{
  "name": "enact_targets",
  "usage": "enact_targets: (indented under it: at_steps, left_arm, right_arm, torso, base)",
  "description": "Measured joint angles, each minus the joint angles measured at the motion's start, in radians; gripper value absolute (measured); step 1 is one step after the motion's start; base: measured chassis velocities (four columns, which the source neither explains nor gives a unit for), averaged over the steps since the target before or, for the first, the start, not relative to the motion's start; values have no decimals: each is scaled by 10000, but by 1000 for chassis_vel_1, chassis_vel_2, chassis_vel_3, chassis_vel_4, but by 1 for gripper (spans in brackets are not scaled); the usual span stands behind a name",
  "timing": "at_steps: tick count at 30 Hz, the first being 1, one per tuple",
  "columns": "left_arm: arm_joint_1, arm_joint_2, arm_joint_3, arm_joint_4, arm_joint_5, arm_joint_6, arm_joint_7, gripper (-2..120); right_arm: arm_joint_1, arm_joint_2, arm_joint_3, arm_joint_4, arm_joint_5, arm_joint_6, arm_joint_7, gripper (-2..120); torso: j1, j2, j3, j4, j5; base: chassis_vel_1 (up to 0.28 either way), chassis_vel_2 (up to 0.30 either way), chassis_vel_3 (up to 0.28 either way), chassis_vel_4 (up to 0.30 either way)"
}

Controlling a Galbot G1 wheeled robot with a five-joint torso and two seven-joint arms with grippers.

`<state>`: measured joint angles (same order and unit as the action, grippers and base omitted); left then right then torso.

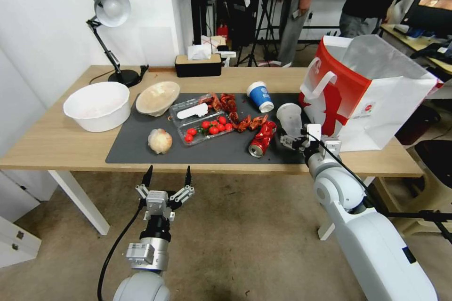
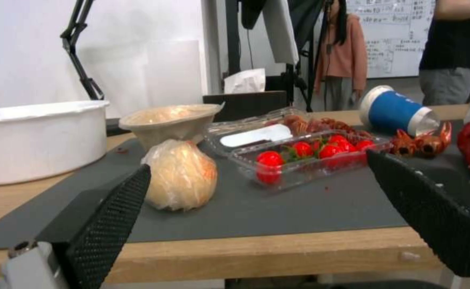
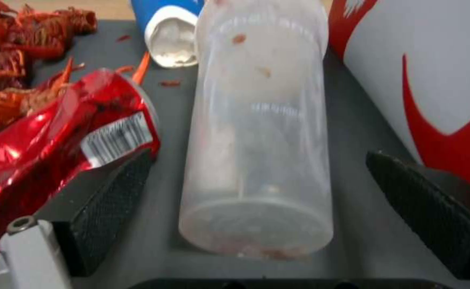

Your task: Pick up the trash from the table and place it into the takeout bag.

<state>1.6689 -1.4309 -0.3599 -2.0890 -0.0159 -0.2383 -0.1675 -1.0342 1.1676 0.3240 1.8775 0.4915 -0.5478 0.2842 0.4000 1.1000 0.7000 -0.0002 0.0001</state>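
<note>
The clear plastic cup is lying on the counter between the released right claw's fingers, beside the takeout bag, while the released left claw is hovering off the counter's edge.

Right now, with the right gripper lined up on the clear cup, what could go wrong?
The right gripper is open around the clear plastic cup, which lies on its side; thin plastic may buckle or squirt out as the fingers close. The red drink can lies close beside one finger and could get nudged or pinched. The takeout bag stands right next to the cup, so a lift may clip its wall.
</note>
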Motion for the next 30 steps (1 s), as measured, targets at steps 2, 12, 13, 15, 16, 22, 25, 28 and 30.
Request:
enact_targets:
  at_steps: [2, 12, 13, 15, 16, 22, 25, 28, 30]
  left_arm:
    - [10, 22, -7, 10, 3, 4, -7, 100]
    - [0, 49, 14, 31, 30, 120, -203, 100]
    - [1, 58, 17, 44, 32, 120, -211, 100]
    - [-60, 75, -12, 43, 18, 121, -221, 100]
    - [-60, 75, -12, 43, 18, 121, -221, 100]
    - [-144, 145, -43, -25, -21, 157, -237, 100]
    - [-130, 145, -17, -17, -23, 154, -248, 100]
    - [-127, 131, 8, -28, -24, 149, -252, 100]
    - [-128, 130, 12, -64, -23, 149, -253, 100]
  right_arm:
    - [-29, 10, -2, -58, 9, -29, -19, 100]
    - [-76, 43, -32, -152, 176, -111, -34, 68]
    - [-110, 52, -32, -154, 184, -110, -48, 63]
    - [-173, 39, -27, -127, 232, -49, -73, 54]
    - [-173, 39, -27, -127, 232, -49, -73, 54]
    - [-484, -179, 107, 287, 250, 366, -213, 53]
    - [-707, -311, 202, 668, 147, 644, -360, 53]
    - [-1126, -540, 343, 1518, -167, 1151, -873, 53]
    - [-1328, -648, 391, 1946, -286, 1214, -1031, 53]
  torso:
    - [-1, 0, 0, 1, 0]
    - [0, 0, 0, 1, -1]
    - [0, 0, 0, 1, 0]
    - [-1, 0, 0, 3, -1]
    - [-1, 0, 0, 3, -1]
    - [0, 0, 0, 1, 0]
    - [0, 0, 0, 2, -1]
    - [0, 0, 0, 1, -1]
    - [0, 0, 0, 1, -3]
  base:
    - [0, 0, 0, 0]
    - [0, 0, 0, 0]
    - [0, 0, 0, 0]
    - [0, 0, 0, 0]
    - [0, 0, 0, 0]
    - [0, 0, 0, 0]
    - [0, 0, 0, 0]
    - [0, 0, 0, 0]
    - [0, 0, 0, 0]
